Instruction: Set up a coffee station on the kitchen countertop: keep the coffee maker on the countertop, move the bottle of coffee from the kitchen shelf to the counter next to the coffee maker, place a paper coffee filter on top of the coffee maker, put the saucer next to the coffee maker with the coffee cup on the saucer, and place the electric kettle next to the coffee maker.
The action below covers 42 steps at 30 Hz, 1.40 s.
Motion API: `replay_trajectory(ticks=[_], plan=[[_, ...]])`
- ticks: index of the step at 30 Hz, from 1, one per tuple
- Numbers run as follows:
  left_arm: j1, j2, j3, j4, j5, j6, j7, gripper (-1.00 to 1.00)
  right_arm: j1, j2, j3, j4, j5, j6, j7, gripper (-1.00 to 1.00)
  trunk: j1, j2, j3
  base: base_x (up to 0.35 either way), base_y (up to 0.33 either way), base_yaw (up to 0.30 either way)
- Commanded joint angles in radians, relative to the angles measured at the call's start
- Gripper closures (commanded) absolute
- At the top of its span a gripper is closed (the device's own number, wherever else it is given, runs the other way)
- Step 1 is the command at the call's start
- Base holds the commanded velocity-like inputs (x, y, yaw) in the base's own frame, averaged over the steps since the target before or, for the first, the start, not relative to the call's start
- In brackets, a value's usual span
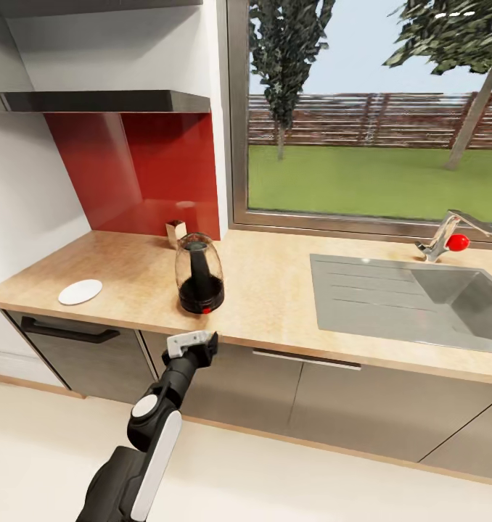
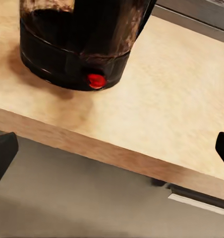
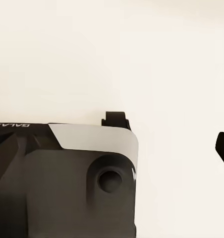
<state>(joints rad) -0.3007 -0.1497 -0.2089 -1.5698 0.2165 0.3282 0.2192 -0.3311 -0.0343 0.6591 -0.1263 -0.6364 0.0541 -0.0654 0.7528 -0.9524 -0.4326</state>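
Head view: the kettle [image 1: 199, 274] is standing near the countertop's [image 1: 275, 290] front edge, the saucer [image 1: 80, 291] at its 9 o'clock. The left gripper [image 1: 200, 343], jaws apart and empty, is hovering at 6 o'clock; probably advancing level toward the handle is best.

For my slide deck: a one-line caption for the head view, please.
Left end effector poised at the kitchen countertop edge before the electric kettle, saucer to its left.

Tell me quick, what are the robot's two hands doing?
Left gripper: open, holding nothing, just short of the electric kettle.
Right gripper: open, holding nothing.
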Motion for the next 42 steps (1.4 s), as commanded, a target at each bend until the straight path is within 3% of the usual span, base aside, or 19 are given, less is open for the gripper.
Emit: replay_trajectory(ticks=[1, 8, 12, 17, 33, 36, 42], plan=[[-0.002, -0.001, -0.001, -0.001, 0.011, 0.006, 0.035, -1.00, 0.000, -0.001, 0.009, -0.003, -0.007, 0.006, -0.006, -1.00, 0.000, -0.001, -0.001, 0.000, 0.000, 0.000], [-0.005, -0.002, -0.002, -0.002, 0.009, 0.009, 0.060, -1.00, 0.000, -0.002, 0.009, -0.003, -0.006, 0.006, -0.006, -1.00, 0.000, -0.001, -0.001, 0.000, 0.000, 0.000], [-0.060, -0.002, -0.002, -0.002, 0.009, 0.010, 0.061, -1.00, 0.000, -0.001, 0.010, -0.003, -0.007, 0.006, -0.005, -1.00, 0.000, -0.001, -0.001, 0.000, 0.000, 0.000], [-0.086, -0.002, -0.002, -0.007, 0.009, 0.010, 0.062, -1.00, 0.000, -0.001, 0.009, -0.003, -0.006, 0.006, -0.005, -1.00, 0.000, -0.001, -0.001, 0.000, 0.000, 0.000], [-0.090, -0.001, -0.003, -0.010, 0.006, 0.008, 0.063, -1.00, 0.000, -0.001, 0.009, -0.003, -0.006, 0.006, -0.005, -1.00, 0.000, -0.001, -0.001, 0.032, 0.000, 0.000], [-0.090, -0.001, -0.009, -0.010, 0.006, 0.008, 0.063, -1.00, 0.000, -0.001, 0.009, -0.003, -0.006, 0.006, -0.005, -1.00, 0.000, -0.001, -0.001, 0.011, 0.000, 0.000], [-0.090, 0.001, -0.061, -0.009, 0.005, 0.007, 0.088, -1.00, 0.000, -0.001, 0.009, -0.003, -0.006, 0.006, -0.005, -1.00, 0.000, -0.001, -0.001, 0.123, -0.094, 0.000]])
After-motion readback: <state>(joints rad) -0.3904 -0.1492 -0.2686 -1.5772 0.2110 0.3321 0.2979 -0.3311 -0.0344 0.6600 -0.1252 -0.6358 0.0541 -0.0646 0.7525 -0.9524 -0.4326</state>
